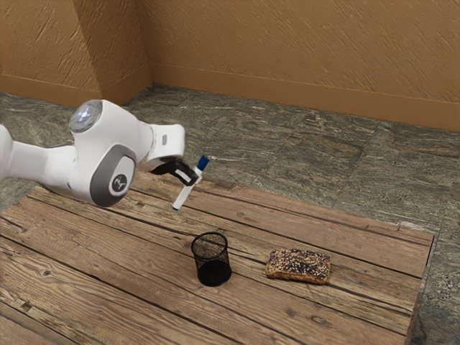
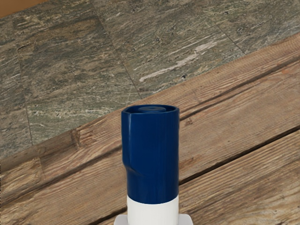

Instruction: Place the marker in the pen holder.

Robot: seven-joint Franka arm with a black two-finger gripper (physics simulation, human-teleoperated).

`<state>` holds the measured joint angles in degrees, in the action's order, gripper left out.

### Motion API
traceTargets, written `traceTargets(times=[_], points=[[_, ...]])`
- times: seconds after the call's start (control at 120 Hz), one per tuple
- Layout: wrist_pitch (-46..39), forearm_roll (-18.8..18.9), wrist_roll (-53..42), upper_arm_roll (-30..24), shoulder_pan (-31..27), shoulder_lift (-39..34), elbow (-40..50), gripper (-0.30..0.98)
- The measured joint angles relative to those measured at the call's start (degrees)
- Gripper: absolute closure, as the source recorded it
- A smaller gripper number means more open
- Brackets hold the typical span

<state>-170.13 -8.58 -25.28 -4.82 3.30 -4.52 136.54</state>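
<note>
Fingers [image 1: 191, 180] grip marker [image 1: 182, 196] — arm [image 1: 118, 133] bears emblem [image 1: 120, 182]

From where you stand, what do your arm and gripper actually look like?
My arm is glossy white with rounded, bulging segments. A grey band curves around one joint, with a round dark badge on it, and another joint ends in a shiny, greyish round cap. The gripper at the end is mostly black.

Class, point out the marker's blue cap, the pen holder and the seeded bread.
Blue cap [image 2: 151, 157]: wrist view, its side.
Pen holder [image 1: 214, 273]: exterior view, its dark lower part.
Seeded bread [image 1: 298, 262]: exterior view, its top crust.
</note>
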Motion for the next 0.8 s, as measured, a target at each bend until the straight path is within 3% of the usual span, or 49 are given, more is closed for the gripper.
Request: traceTargets(times=[0.35, 0.8], points=[[-12.5, -3.6, -0.8, -9.1, -1.4, -0.2, 6.3, 0.67], [-17.8, -5.6, -1.4, -12.4, -1.3, 7.8, 6.9, 0.66]])
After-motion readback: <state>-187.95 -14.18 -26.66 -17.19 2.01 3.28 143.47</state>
